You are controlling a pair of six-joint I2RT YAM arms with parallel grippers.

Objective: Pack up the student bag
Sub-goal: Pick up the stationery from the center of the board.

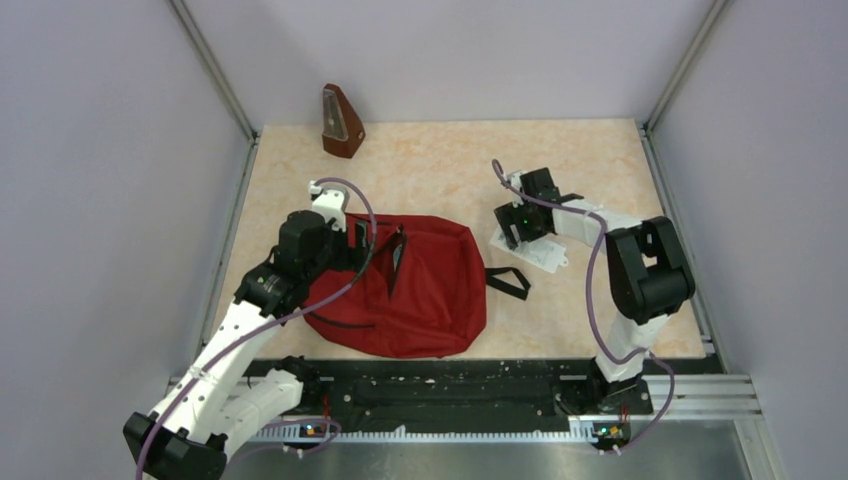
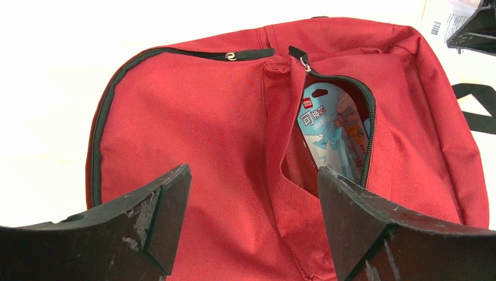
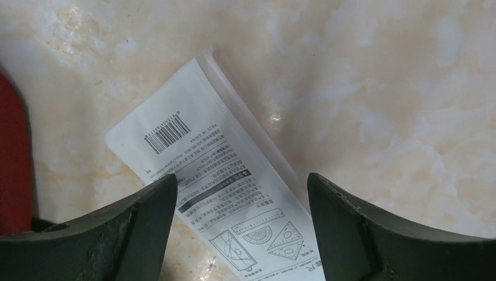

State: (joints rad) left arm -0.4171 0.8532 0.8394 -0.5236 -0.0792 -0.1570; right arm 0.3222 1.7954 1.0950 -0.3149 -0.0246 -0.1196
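Blue packet (image 2: 330,132) sits in the open pocket of the student bag (image 1: 430,300), white packet (image 3: 216,170) lies unpacked on the tabletop (image 1: 450,165); left pincer (image 2: 254,193) and right pincer (image 3: 241,187) both gape wide, holding nothing.

From above, the far counter (image 1: 450,165) lay bare from 12 to 2 o'clock. A brown pyramid-shaped object (image 1: 342,122) stood at 11 o'clock, the student bag (image 1: 420,290) filled the near left from 6 to 9 o'clock, and its black strap (image 1: 507,282) trailed toward 4 o'clock. The bag's front pocket (image 2: 367,146) gaped as a narrow slit at 3 o'clock from the wide-spread left hand (image 2: 251,187), half filled by a blue packet (image 2: 330,134). The right hand (image 3: 243,187), equally spread, hung over a white packet (image 3: 199,170) lying flat at 3 o'clock.
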